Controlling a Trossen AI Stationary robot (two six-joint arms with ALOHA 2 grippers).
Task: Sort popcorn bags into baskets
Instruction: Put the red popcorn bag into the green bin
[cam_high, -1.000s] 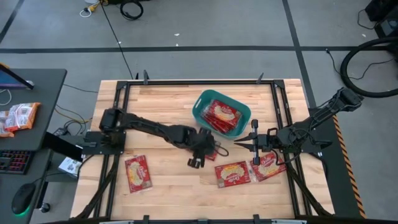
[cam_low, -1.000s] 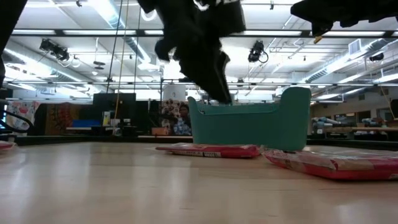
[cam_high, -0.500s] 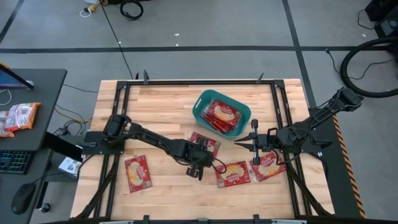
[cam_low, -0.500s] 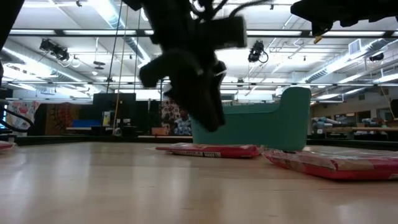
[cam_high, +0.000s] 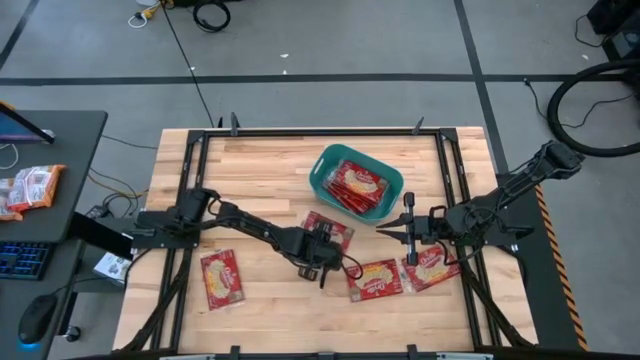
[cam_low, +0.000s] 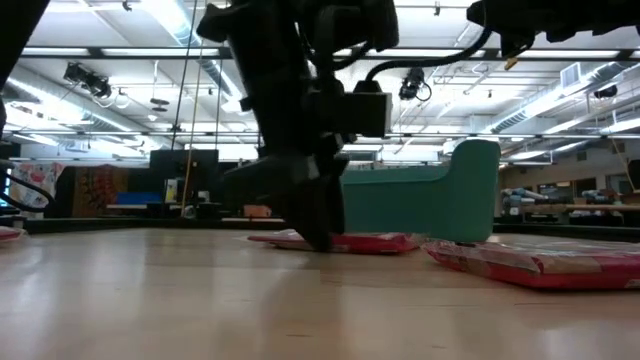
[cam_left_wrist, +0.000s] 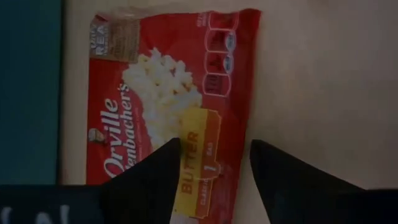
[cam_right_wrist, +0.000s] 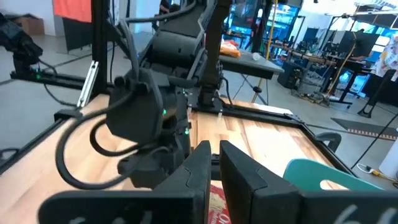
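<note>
I am holding my left gripper (cam_left_wrist: 210, 163) just above a popcorn bag (cam_high: 329, 229) near the middle of the desk (cam_high: 260, 170), my two dark fingers (cam_left_wrist: 155, 171) spread, with the bag's yellow "BUTTER" label showing between them. The bag is a flat, glossy red packet, lying just beside the teal basket (cam_high: 322, 180); the basket is a smooth plastic tub with rounded corners, sitting toward the desk's far edge with more red bags (cam_high: 357, 186) inside. My left arm is stretching low across the light wooden planks from the left edge, wrist bent down. Two further bags (cam_high: 375, 279) are lying near the right front, one (cam_high: 220, 279) near the left front. My right gripper (cam_high: 385, 228) is hovering above the right side, its fingers nearly pressed together, holding nothing.
</note>
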